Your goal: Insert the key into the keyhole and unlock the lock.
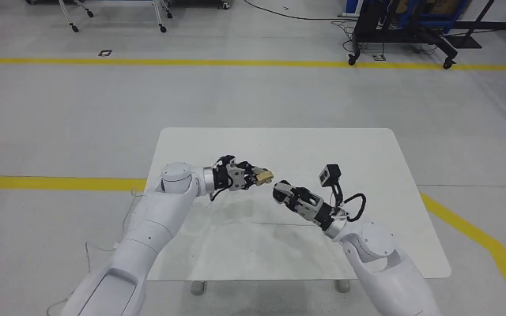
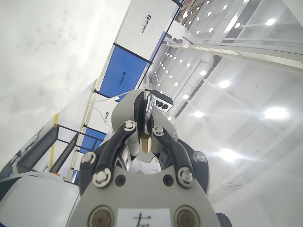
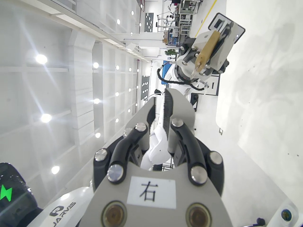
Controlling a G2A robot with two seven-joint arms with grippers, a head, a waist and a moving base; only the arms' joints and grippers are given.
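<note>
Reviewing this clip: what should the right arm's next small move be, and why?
Probably ease the right gripper toward the lock, held in the left gripper. The right gripper is slightly open and empty, with a gap to the lock. A small pale tip juts from one end of the lock, possibly the key; I cannot tell.

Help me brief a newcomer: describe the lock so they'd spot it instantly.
Start at the white table, then the left tool above its middle. The lock is the small brass block jutting from it, the only yellowish piece among grey and black parts.
</note>
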